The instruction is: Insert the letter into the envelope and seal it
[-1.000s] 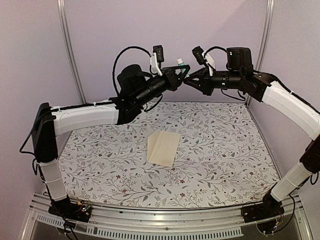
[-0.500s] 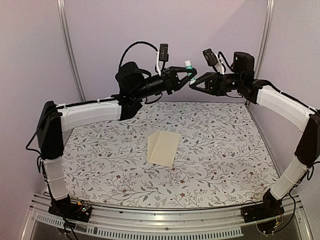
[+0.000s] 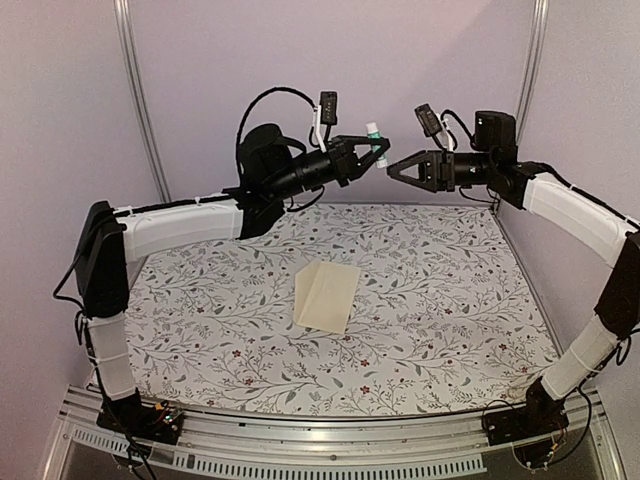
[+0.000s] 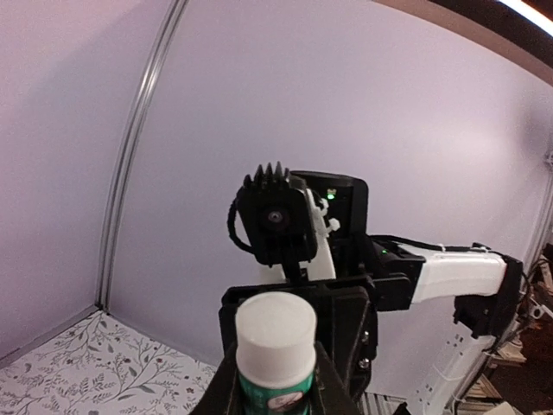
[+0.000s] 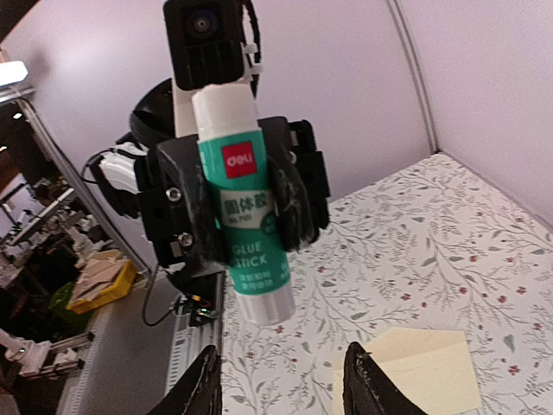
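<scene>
Envelope [image 3: 327, 295] lies flat mid-counter [image 3: 460, 310], well below both arms; letter not visible. Left claw [image 3: 372, 152] clamps glue stick [image 5: 246, 173] mid-body, raised. Right claw [image 3: 393, 168] open, empty, facing it. Likely twisting the stick's lower white end: grip, turn about axis, let go, repeat.

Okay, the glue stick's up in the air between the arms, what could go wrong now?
One: the left tool grips the glue stick mid-body, high above the table; a slip could drop it near the envelope. Two: the open right tool faces it, apart; a misaligned reach could knock it loose.
</scene>
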Tool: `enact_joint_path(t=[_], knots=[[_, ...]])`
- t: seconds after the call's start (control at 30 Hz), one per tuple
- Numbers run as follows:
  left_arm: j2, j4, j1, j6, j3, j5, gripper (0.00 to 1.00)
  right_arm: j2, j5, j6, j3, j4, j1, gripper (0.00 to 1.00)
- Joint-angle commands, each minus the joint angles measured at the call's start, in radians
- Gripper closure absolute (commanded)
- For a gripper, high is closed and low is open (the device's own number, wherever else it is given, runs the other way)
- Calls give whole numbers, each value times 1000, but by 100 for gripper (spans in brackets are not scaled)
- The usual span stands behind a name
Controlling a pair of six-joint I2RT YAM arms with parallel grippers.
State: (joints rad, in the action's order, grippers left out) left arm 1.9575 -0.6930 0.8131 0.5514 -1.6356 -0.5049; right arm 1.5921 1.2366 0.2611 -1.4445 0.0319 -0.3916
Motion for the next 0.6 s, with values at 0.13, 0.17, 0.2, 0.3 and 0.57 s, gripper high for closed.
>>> enact_joint_path(t=[0.13, 0.17, 0.2, 0.3, 0.57], knots=[[-86, 65, 48, -79, 26, 356, 100, -123, -710, -457, -49, 313, -90, 54], [-86, 60, 54, -79, 26, 367, 100, -123, -736, -477, -57, 315, -107, 54], [-84, 56, 61, -77, 27, 372, 100, -121, -747, -487, -64, 317, -117, 54], [-75, 52, 71, -71, 23, 373, 100, -115, -767, -501, -90, 314, -145, 53], [-59, 34, 90, -55, 21, 363, 100, -86, -760, -504, -148, 310, -179, 56]])
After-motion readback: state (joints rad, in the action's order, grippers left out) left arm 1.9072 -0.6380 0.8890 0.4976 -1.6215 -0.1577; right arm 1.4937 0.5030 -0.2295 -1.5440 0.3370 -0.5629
